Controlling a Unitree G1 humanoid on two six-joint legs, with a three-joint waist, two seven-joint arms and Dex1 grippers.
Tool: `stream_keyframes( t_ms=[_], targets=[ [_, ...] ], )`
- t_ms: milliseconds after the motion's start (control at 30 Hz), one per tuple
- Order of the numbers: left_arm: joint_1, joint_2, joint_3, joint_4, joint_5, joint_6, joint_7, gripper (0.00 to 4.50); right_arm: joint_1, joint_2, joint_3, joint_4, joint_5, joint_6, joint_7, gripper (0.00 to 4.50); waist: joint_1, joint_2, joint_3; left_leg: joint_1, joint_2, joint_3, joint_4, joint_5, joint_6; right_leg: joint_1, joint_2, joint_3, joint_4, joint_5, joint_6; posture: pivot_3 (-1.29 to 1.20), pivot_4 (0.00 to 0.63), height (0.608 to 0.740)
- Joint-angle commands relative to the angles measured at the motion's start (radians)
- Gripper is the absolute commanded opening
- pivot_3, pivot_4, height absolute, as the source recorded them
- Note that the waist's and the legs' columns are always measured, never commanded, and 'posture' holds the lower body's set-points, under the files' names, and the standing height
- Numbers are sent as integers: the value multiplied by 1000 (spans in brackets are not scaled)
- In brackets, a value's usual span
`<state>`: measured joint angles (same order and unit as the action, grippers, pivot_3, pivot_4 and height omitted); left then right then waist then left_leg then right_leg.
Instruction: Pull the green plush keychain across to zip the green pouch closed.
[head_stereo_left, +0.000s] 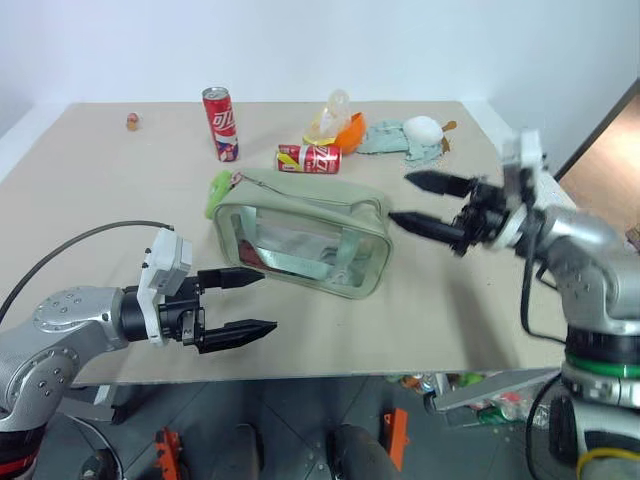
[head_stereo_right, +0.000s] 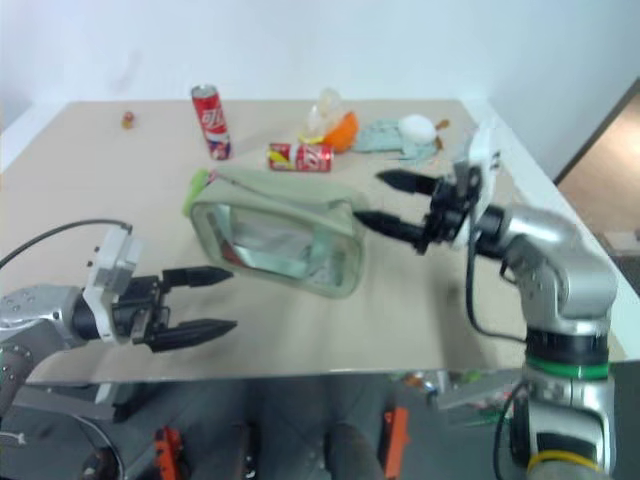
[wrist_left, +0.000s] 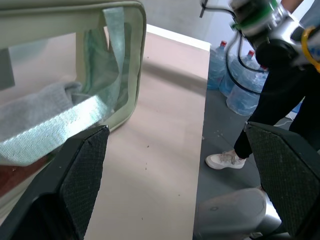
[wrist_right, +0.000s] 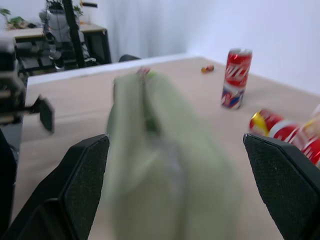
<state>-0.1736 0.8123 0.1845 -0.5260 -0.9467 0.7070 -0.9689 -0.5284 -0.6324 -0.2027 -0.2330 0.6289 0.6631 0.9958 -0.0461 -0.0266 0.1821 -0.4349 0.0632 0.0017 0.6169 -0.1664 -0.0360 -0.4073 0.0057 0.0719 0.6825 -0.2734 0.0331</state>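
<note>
A: Tan table (head_stereo_left: 90, 190), white wall behind. Where is the green pouch (head_stereo_left: 300, 238)?

B: Mid-table, lying lengthwise; the green plush keychain (head_stereo_left: 218, 192) sits at its far-left end. Contents behind the clear window are hard to make out.

A: Grippers?

B: Left gripper (head_stereo_left: 238, 302) spread wide, empty, near the pouch's front-left corner. Right gripper (head_stereo_left: 428, 203) also spread, empty, just off the right end. Pouch blurred in the right wrist view.

A: Surroundings?

B: Upright can (head_stereo_left: 220, 123), toppled can (head_stereo_left: 308, 158), mint cloth (head_stereo_left: 400, 140) partly under a white ball.
</note>
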Motion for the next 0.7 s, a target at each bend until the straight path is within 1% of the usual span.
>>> stream_keyframes(
  t_ms=[33, 200, 300, 333, 367, 400, 467, 533, 600, 667, 700],
  targets=[
    [-44, -5, 9, 12, -12, -4, 6, 4500, 68, 28, 18, -126, 1, -15, -85, 4451, -1, 0, 0, 0, 0, 0, 0, 0, 0, 0, 0, 0, 0, 0, 0, 0, 150, 740],
    [-74, -22, -4, 22, 9, -13, 20, 4500, 87, 52, 57, -108, -28, -62, -119, 4451, -1, 0, 0, 2, 0, 1, 2, 2, 0, 1, 0, 2, 0, 3, 2, 0, 150, 740],
    [-76, -23, -10, 23, 21, -20, 24, 4500, 91, 54, 79, -79, -50, -101, -112, 3696, -1, 0, 0, 2, 0, 1, 2, 2, 0, 1, 0, 2, 0, 3, 2, 0, 150, 740],
    [-75, -24, -11, 23, 27, -24, 27, 4500, 93, 54, 86, -72, -56, -115, -108, 3357, -1, 0, 0, 2, 0, 1, 2, 2, 0, 1, 0, 2, 0, 3, 1, 0, 150, 740],
    [-75, -25, -12, 24, 33, -26, 29, 4500, 94, 55, 93, -65, -62, -128, -104, 2908, -1, 0, 0, 2, 0, 1, 2, 2, 0, 1, 1, 2, 0, 3, 1, 0, 150, 740],
    [-74, -27, -12, 24, 37, -28, 31, 4500, 96, 55, 99, -60, -65, -135, -101, 2686, 0, 0, 0, 2, 0, 1, 1, 2, 0, 1, 1, 2, 0, 3, 1, 0, 150, 740],
    [-73, -32, -11, 23, 46, -31, 39, 4500, 100, 53, 111, -49, -75, -151, -92, 2037, 0, 0, 0, 1, 0, 1, 1, 1, 0, 1, 1, 2, 0, 2, 1, 0, 150, 740],
    [-73, -38, -9, 22, 51, -33, 44, 4500, 100, 51, 120, -37, -83, -168, -83, 1283, 0, 0, 0, 1, 0, 1, 1, 1, 0, 1, 1, 2, 0, 2, 1, 0, 150, 740],
    [-75, -46, -7, 23, 54, -39, 48, 4500, 96, 47, 126, -27, -90, -183, -74, 787, 0, 0, 0, 1, 0, 1, 1, 1, 0, 1, 1, 2, 0, 2, 1, 0, 150, 740],
    [-78, -53, -7, 22, 58, -49, 44, 4500, 93, 42, 131, -19, -97, -196, -62, 72, 0, 0, 0, 1, 0, 1, 1, 1, 0, 1, 1, 2, 0, 2, 1, 0, 150, 740],
    [-80, -55, -9, 20, 58, -52, 44, 4500, 92, 36, 134, -16, -98, -202, -49, 24, 0, 0, 0, 1, 0, 1, 1, 1, 0, 1, 1, 2, 0, 2, 1, 0, 150, 740]
  ],
)
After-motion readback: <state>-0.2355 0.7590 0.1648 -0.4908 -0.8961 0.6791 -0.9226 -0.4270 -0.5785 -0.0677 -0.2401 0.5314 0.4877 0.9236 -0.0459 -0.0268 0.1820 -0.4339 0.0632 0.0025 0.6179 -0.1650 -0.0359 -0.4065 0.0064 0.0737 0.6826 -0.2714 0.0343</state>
